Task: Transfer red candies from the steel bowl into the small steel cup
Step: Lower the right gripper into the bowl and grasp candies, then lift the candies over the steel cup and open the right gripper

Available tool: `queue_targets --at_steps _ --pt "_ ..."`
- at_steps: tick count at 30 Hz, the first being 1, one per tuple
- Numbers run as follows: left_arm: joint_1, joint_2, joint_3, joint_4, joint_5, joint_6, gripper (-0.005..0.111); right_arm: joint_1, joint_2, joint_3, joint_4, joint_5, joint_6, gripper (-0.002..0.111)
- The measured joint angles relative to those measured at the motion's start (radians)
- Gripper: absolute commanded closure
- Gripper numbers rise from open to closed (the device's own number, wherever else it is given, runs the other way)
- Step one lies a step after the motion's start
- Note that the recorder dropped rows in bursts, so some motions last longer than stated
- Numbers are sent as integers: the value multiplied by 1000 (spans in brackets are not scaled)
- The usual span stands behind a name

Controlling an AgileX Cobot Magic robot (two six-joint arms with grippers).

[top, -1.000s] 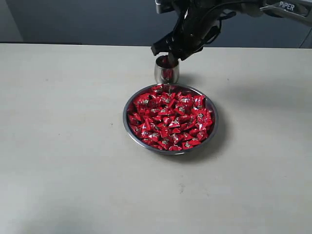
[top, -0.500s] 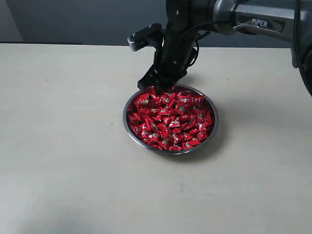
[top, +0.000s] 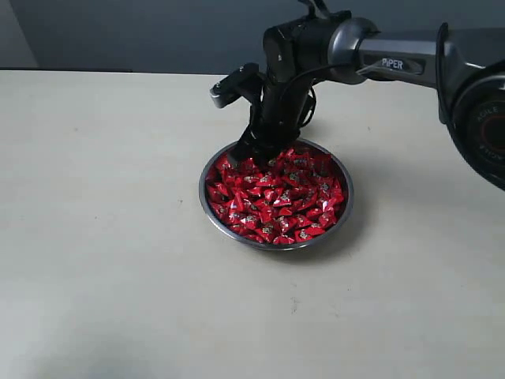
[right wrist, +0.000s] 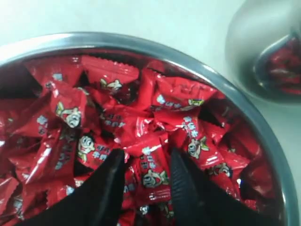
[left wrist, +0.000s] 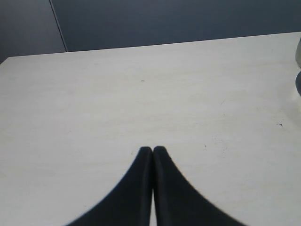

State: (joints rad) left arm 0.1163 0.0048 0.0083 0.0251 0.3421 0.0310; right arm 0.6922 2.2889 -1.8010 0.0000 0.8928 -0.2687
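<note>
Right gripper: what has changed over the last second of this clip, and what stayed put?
The right gripper left its spot above the small steel cup and came down into the cup-side edge of the steel bowl. Its open jaws now straddle one of the red candies, with nothing lifted yet. The bowl and its pile have not shifted. The arm now hides the cup in the exterior view.

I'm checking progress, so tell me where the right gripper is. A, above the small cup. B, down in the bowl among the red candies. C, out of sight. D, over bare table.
B: the right gripper sits low in the steel bowl, jaws apart either side of one red candy, with the small steel cup off to the side.
</note>
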Motion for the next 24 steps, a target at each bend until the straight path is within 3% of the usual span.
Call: queue_targets --at_steps 2,4,5,6,24 --pt "0 0 0 0 0 0 106 0 15 0 -8 -3 -2 77" --pt "0 0 0 0 0 0 106 0 27 0 -12 -5 -2 91" --pt "0 0 0 0 0 0 106 0 27 0 -16 -5 -2 105" --pt "0 0 0 0 0 0 106 0 27 0 -22 -5 3 109" --pt "0 0 0 0 0 0 106 0 -154 0 -73 -32 104 108"
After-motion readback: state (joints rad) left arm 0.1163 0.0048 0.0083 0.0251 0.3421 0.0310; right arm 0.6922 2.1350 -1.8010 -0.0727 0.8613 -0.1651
